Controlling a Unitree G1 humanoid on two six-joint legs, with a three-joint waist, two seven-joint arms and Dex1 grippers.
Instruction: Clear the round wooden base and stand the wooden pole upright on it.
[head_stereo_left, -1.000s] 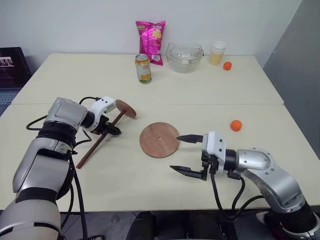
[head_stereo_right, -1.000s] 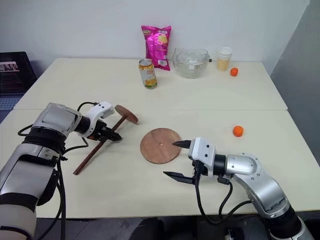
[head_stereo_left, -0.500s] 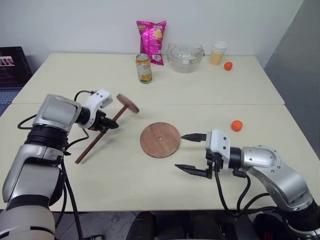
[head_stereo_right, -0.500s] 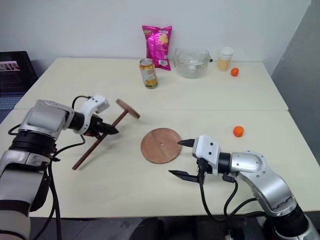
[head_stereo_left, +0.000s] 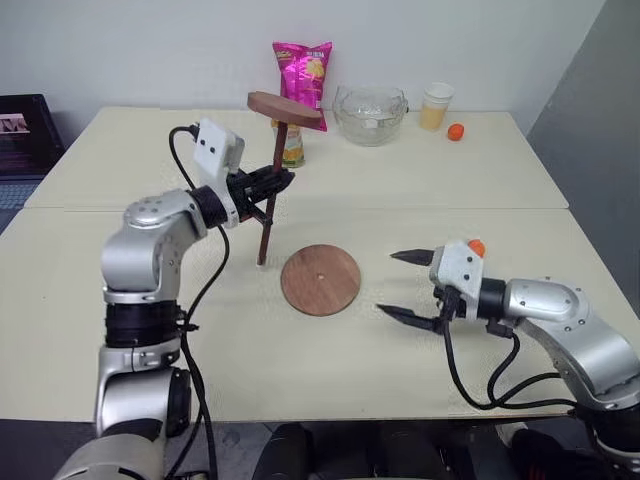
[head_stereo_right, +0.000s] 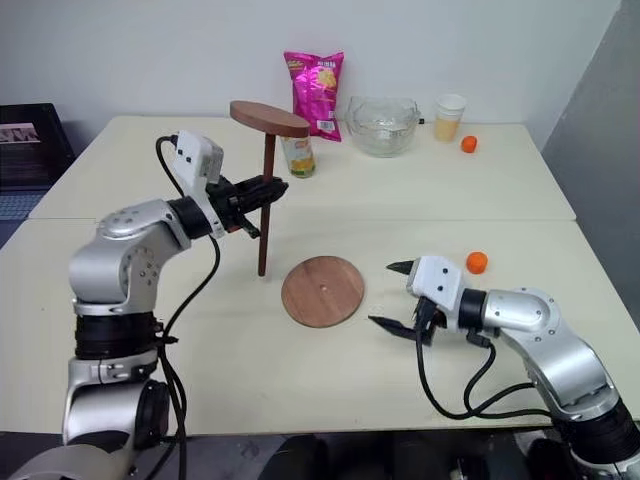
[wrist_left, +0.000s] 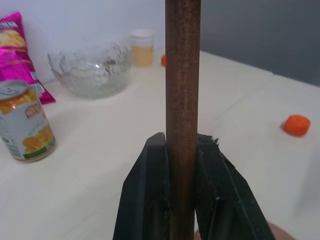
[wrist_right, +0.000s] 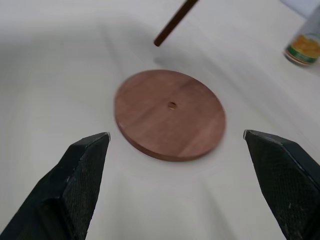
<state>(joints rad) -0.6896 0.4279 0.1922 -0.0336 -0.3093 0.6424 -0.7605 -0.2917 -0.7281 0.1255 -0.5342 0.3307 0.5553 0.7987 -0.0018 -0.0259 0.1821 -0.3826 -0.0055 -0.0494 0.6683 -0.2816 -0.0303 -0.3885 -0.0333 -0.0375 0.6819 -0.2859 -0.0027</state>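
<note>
My left fingers (head_stereo_left: 281, 180) are clamped tight on the wooden pole (head_stereo_left: 268, 205), gripping the rod a little above its middle. The pole stands nearly upright in the air, its fixed disc at the top and its bare lower end hanging just over the desk (head_stereo_left: 450, 190), to the left of the round wooden base (head_stereo_left: 320, 280) and apart from it. The base lies flat near the middle of the desk with nothing on it, its small centre hole in plain sight, so I judge the clearing is done and I am in the carrying step.

My right fingers (head_stereo_left: 405, 287) are spread wide and hold nothing, hovering just right of the base and pointing toward it.

Next, I think, I must shift the pole to the right until its lower tip is above the centre hole, square it to true vertical, and lower it in. The hole is small and the rod thin, so alignment will need care; my right fingers look well placed to steady the base or guide the rod.

Far across the desk stand a can (head_stereo_left: 290, 145), a pink snack bag (head_stereo_left: 303, 70), a glass bowl (head_stereo_left: 369, 114) and a cup (head_stereo_left: 435, 105), all well clear of the work.
</note>
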